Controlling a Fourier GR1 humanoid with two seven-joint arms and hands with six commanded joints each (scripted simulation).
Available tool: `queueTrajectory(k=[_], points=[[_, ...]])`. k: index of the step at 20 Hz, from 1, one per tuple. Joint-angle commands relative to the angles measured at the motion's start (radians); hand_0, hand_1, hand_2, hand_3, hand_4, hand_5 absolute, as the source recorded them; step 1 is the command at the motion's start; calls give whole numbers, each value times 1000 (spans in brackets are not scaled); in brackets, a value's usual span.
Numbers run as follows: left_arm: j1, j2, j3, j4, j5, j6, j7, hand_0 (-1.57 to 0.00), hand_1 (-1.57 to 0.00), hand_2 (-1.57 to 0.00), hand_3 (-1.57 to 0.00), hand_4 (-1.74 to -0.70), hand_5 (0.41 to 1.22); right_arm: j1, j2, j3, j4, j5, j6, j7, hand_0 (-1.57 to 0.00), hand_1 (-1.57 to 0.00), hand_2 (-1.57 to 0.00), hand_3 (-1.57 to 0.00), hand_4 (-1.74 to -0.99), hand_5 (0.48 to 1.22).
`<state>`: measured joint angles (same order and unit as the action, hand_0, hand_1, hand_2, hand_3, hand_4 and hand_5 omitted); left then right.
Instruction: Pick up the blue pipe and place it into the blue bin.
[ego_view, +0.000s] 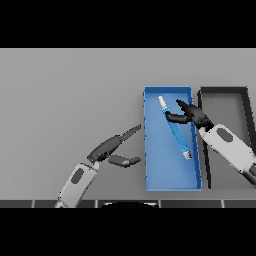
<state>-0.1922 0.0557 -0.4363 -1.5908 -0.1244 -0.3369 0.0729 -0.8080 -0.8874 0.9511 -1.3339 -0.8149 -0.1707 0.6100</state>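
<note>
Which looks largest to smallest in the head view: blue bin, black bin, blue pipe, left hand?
1. Blue bin and black bin: close in footprint; the black bin is partly hidden by the right arm, so I won't rank them.
2. Left hand, fingers extended.
3. Blue pipe, long but thin, at the right hand.

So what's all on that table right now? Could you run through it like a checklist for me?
Surface: grey table, flat and plain.
Job's things: blue pipe lies slanted inside the blue bin, white tip toward the far end.
Clutter: a dark bin stands right of the blue one.
Hands: right hand over the blue bin, thumb and fingers open near the pipe's upper part, not gripping it; left hand open, left of the bin, holding nothing.
Cables: nothing seen.
Surroundings: nothing seen.
</note>
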Motion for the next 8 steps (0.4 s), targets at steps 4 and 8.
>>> queueTrajectory(k=[4,8], points=[[11,-3,-9,-4,-12,8,-1,1,1,1,1,-930,495,-13,-12,23,-6,16,44,-4,-19,-17,-17,-4,-1084,714],[9,-4,-7,9,-19,14,-4,1,1,1,1,-930,495,-19,-6,29,7,22,79,-21,-19,-17,-17,-4,-1084,714]])
